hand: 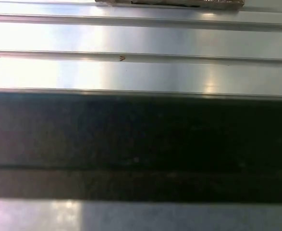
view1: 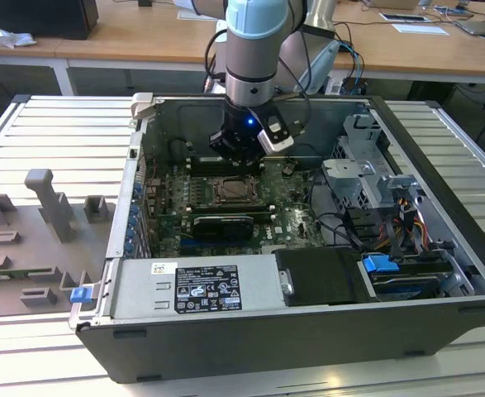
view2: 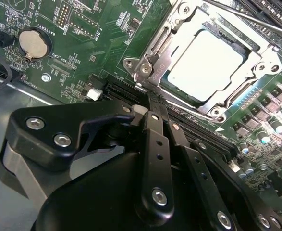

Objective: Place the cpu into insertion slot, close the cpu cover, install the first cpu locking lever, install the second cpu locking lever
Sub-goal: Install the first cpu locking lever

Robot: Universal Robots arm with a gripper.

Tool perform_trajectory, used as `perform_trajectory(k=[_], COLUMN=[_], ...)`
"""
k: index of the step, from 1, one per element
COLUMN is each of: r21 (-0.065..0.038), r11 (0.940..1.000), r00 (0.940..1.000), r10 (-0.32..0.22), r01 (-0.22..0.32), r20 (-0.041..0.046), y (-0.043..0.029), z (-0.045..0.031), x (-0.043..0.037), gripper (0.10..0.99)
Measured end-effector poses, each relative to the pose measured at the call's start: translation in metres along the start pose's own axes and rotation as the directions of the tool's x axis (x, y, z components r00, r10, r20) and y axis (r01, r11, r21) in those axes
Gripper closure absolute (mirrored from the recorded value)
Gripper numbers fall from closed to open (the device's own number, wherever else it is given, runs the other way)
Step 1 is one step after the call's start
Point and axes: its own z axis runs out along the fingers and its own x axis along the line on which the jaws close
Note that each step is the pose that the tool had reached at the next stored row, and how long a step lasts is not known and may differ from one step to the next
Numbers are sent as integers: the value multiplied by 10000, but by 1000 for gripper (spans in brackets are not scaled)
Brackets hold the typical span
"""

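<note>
Hand beside insertion slot, cpu seated under cover

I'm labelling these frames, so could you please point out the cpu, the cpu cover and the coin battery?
cpu (view2: 205, 65): second wrist view, middle of its pale metal top.
cpu cover (view2: 156, 67): second wrist view, on the silver frame beside the chip.
coin battery (view2: 34, 43): second wrist view, centre of the round cell.

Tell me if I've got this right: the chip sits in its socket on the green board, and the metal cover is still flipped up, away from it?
Not quite. The chip does sit in its socket on the green board, but the cover is down, framing the chip. The second wrist view shows it.
</note>
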Motion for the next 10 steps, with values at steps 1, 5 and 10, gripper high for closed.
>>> perform_trajectory(k=[1, 5, 10], r21=[11, 44, 28], r11=[10000, 10000, 10000], r00=[10000, 10000, 10000], r10=[-1, -1, -2], r01=[1, 1, 2], r20=[0, -2, 8], y=[0, -1, 3], z=[2, 4, 13], x=[0, 0, -2], gripper=[980, 980, 980])
